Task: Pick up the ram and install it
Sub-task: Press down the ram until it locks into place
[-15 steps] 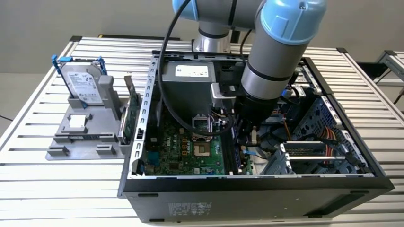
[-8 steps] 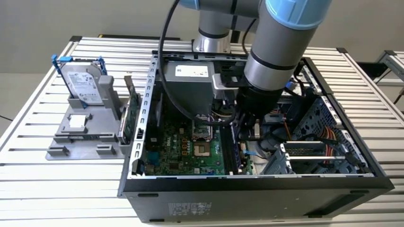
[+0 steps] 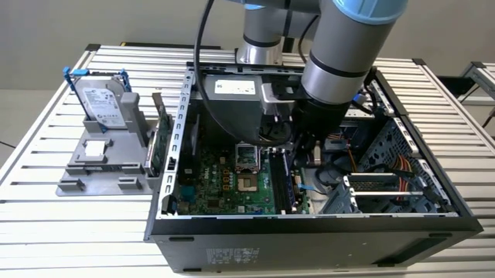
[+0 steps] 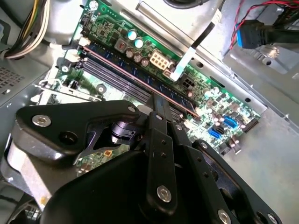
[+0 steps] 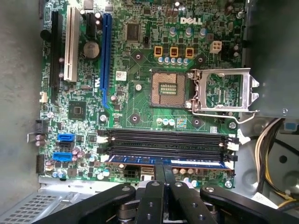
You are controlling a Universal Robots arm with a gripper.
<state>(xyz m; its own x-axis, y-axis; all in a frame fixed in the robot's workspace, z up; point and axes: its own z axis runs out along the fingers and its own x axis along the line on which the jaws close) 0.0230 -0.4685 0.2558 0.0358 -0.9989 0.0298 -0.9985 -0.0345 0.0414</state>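
The thin, dark blue ram stick [image 5: 166, 161] is being held edge-down in the outermost memory slot of the glossy green motherboard [image 5: 140, 100], pinched between the matte black metal fingers [image 5: 160, 179] of the gripper [image 5: 164, 173]. Seating is probably best done by pressing straight down, evenly along the slot.

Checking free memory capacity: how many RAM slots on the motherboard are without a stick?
3. The empty slots lie side by side next to the CPU socket. The fourth holds the ram, just ahead of the gripper.
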